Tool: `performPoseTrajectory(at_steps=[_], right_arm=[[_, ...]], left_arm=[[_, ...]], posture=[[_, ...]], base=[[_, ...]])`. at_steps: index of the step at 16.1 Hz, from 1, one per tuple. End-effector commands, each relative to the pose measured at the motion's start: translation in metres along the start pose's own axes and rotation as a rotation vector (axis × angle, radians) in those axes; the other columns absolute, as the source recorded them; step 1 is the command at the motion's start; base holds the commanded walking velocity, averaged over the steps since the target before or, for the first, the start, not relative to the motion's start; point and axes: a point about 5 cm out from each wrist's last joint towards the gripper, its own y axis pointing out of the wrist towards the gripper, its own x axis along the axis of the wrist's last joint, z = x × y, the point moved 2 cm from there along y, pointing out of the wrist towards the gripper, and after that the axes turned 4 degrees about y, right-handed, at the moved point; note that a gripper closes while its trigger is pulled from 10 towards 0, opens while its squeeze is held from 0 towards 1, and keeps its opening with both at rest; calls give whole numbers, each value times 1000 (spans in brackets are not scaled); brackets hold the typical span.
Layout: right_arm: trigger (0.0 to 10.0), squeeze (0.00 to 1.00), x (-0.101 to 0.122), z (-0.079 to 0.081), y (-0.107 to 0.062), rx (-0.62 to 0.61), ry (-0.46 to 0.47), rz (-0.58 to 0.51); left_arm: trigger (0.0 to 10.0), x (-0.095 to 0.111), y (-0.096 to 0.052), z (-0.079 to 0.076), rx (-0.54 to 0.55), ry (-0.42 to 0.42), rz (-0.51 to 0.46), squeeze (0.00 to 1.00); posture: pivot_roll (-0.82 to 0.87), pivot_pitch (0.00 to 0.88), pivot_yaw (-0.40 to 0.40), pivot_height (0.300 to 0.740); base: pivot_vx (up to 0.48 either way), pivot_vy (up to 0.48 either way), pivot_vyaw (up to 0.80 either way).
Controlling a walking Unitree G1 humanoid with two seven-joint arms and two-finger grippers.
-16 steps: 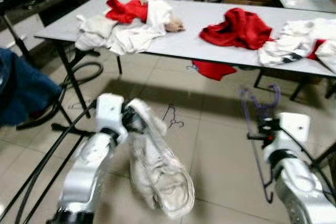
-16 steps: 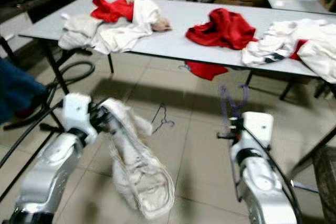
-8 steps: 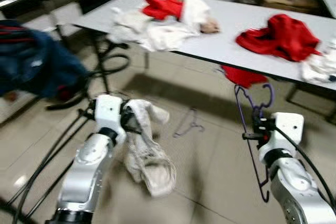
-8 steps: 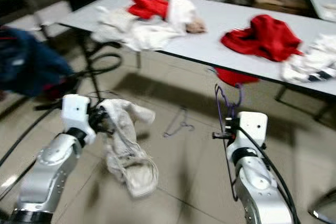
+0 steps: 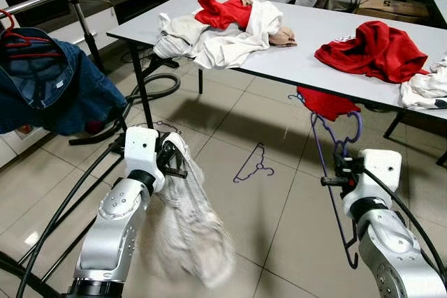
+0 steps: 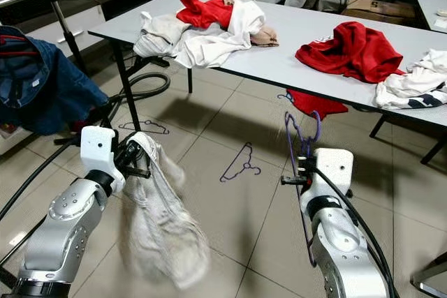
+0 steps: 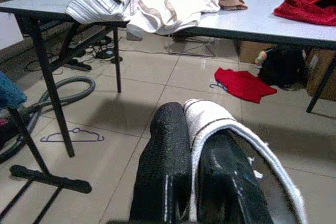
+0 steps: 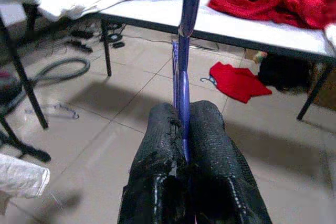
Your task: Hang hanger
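We see that the view has swung since a moment ago: the worktop now sits further right and sharper, and a blue denim garment on a red hanger hangs on a rail at our left. The left gripper keeps its jaws pinched on the white garment, which now hangs lower and blurred. The right gripper still has its jaws pressed on the purple hanger, held upright, hook toward the worktop edge. White clothes and a red top lie on the worktop; a red cloth lies under it. Another hanger lies on the tiled floor between the arms, a hose by the worktop leg.
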Motion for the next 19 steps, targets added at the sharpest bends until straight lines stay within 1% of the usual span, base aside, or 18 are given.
performPoseTrajectory(at_steps=[1, 3, 5, 14, 17, 19], right_arm=[[10000, 0, 6, 4, 3, 26, -30, -25], [10000, 0, 8, 10, 5, 54, -45, -28], [10000, 0, 9, 11, 5, 51, 0, -46], [10000, 0, 14, 10, 7, 63, -2, -69], [10000, 0, 15, 8, 8, 58, 10, -73], [10000, 0, 15, 9, 8, 72, 18, -70]], left_arm=[[10000, 18, 1, 1, -6, 13, -85, 0], [10000, 19, 1, 3, 3, 6, -88, 0], [10000, 19, 1, 4, 9, 2, -87, 0], [10000, 20, 2, 6, 23, -21, -91, 0], [10000, 21, 3, 6, 23, -24, -95, 0], [10000, 21, 3, 5, 19, -26, -96, 0]], posture=[[-107, 0, 21, 740], [-105, 0, 18, 740], [-102, 0, 16, 740], [-106, 0, 12, 740], [-108, 0, 8, 740], [-110, 0, 5, 740]], base=[[311, 0, 600], [358, 0, 800], [364, 0, 0], [368, 0, 0], [372, 0, 0], [371, 0, -800]])
